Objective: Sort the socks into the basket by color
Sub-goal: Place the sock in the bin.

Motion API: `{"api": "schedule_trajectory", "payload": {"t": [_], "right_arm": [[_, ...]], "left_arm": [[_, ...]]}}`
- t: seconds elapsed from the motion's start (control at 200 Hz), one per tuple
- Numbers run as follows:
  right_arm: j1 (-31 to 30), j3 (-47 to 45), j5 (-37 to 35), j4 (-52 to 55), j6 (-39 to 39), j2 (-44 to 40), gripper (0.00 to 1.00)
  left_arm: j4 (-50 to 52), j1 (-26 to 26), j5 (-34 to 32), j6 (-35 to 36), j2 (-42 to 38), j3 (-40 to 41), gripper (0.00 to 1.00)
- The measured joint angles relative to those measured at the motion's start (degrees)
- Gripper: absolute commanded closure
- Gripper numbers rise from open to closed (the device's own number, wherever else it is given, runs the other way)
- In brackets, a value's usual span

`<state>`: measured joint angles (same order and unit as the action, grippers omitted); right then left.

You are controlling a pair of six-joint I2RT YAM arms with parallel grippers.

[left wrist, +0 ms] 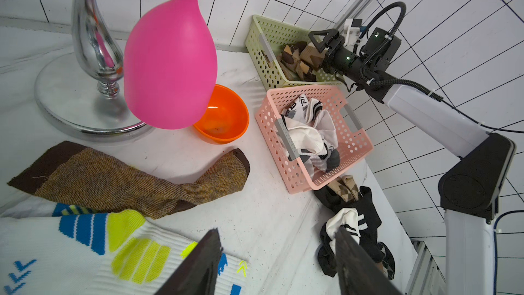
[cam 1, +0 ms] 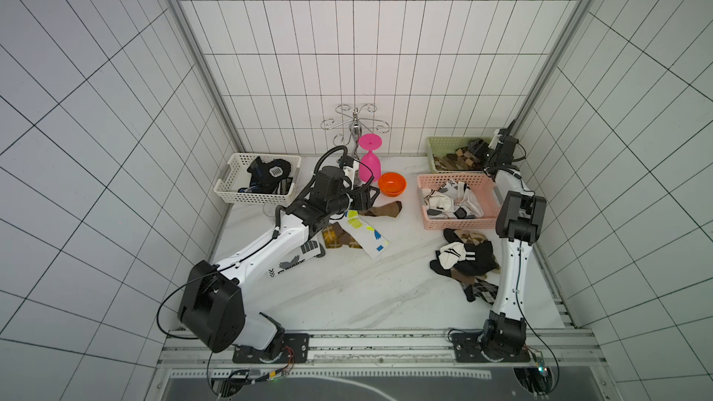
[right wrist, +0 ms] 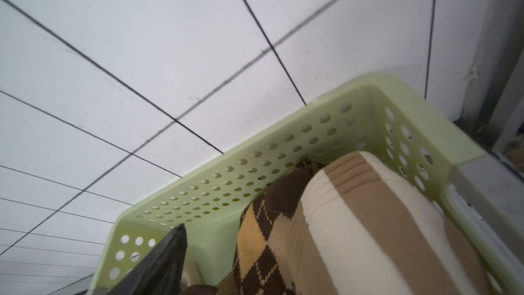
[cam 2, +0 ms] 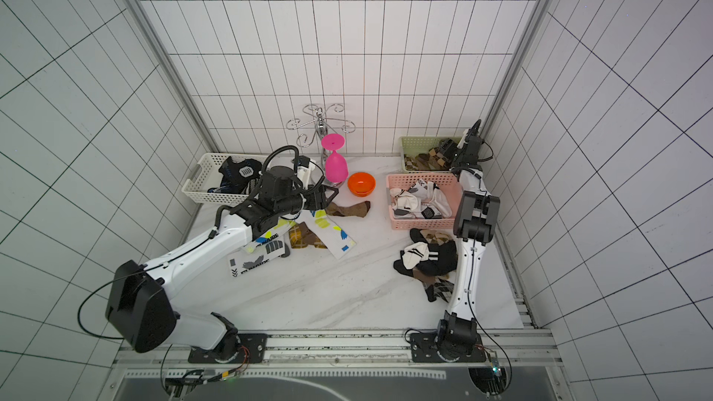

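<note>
My left gripper (cam 1: 372,196) (left wrist: 278,231) hangs open and empty above a long brown sock (cam 1: 386,210) (left wrist: 127,183) and a white sock with yellow-blue prints (cam 1: 370,235) (left wrist: 85,245). A mixed pile of socks (cam 1: 467,260) lies beside my right arm. My right gripper (cam 1: 476,148) (right wrist: 263,251) is open over the green basket (cam 1: 443,144) (right wrist: 283,148). Brown argyle and tan striped socks (right wrist: 354,217) lie loose in it. The pink basket (cam 1: 463,223) holds white socks and the white basket (cam 1: 250,198) holds black ones.
An upturned pink goblet (cam 1: 369,160) hangs on a chrome rack (cam 1: 355,125) at the back, close to my left gripper, with an orange bowl (cam 1: 391,183) beside it. A plaid brown sock (cam 1: 339,239) and a white printed sock (cam 1: 297,260) lie under my left arm.
</note>
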<state>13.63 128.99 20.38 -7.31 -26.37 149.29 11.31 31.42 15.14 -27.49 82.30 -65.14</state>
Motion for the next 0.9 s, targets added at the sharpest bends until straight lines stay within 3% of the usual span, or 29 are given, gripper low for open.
{"api": "schedule_trajectory", "payload": {"t": [0.315, 0.48, 0.73, 0.899], "right_arm": [[-2.5, -2.5, -3.5, 0.5, 6.0, -10.1, 0.18], [-2.8, -2.6, 2.0, 1.8, 5.8, -8.9, 0.18], [-2.8, -0.9, 16.8, 3.1, -4.5, -0.5, 0.19], [-2.7, -8.4, 22.0, -7.6, -14.7, -2.9, 0.19]], "left_arm": [[-0.5, 0.0, 0.0, -0.2, -2.6, 2.0, 0.35], [-1.0, 0.0, 0.0, -0.4, -3.6, 3.4, 0.35], [-1.2, 0.0, 0.0, -0.9, -5.7, 5.6, 0.35], [-1.3, 0.0, -0.1, -1.1, -6.5, 5.9, 0.35]]}}
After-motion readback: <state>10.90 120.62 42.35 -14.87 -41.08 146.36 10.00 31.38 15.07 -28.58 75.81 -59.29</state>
